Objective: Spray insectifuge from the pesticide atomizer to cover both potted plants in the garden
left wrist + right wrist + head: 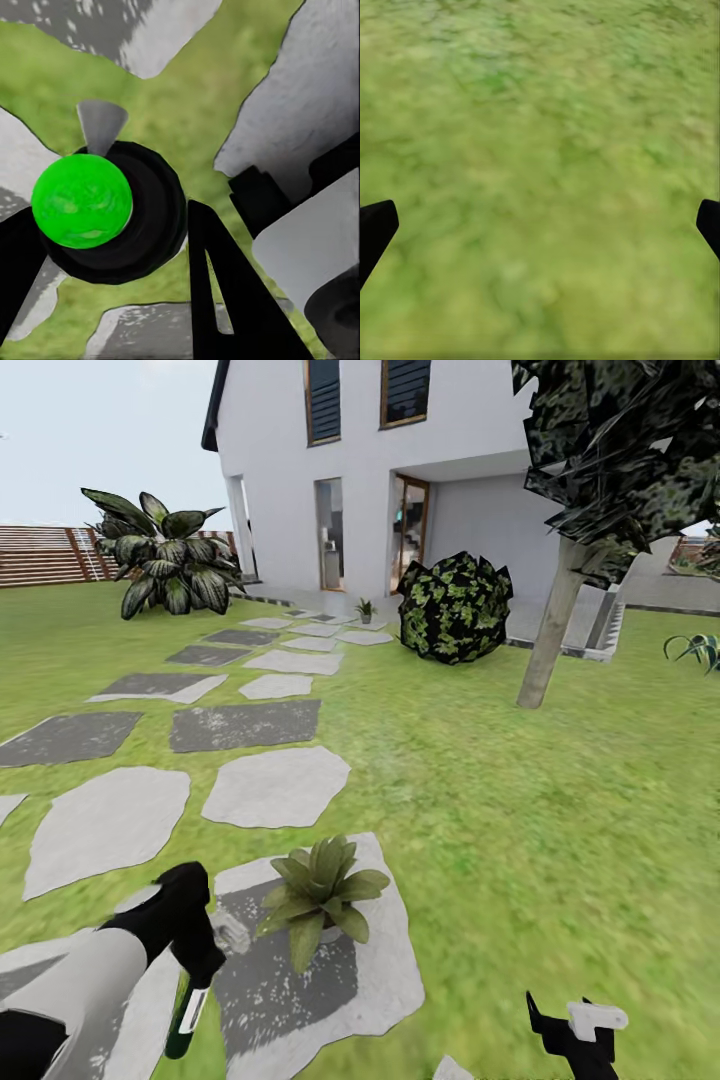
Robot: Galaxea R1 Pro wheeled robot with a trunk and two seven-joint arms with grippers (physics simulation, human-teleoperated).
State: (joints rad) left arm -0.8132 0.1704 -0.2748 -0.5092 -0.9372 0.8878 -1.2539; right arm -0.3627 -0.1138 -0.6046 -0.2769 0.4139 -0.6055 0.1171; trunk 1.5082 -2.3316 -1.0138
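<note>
My left gripper (200,958) is shut on the pesticide atomizer (184,1020), whose dark green body with a white part hangs below the fingers. In the left wrist view the atomizer (105,214) is a black round body with a bright green cap and a pale nozzle tip (100,124), held between the black fingers (225,300). One potted plant (320,890) stands on a stepping stone just right of that gripper, its leaves plain green. The second potted plant (366,609) is small and far off by the house. My right gripper (575,1028) hangs open over bare lawn (540,150).
Grey stepping stones (277,787) lead across the lawn to a white house (400,470). A round dark-leaved bush (455,608) and a tree trunk (548,635) stand at the right. A big broad-leaved plant (165,555) and a slatted fence (45,555) are at the back left.
</note>
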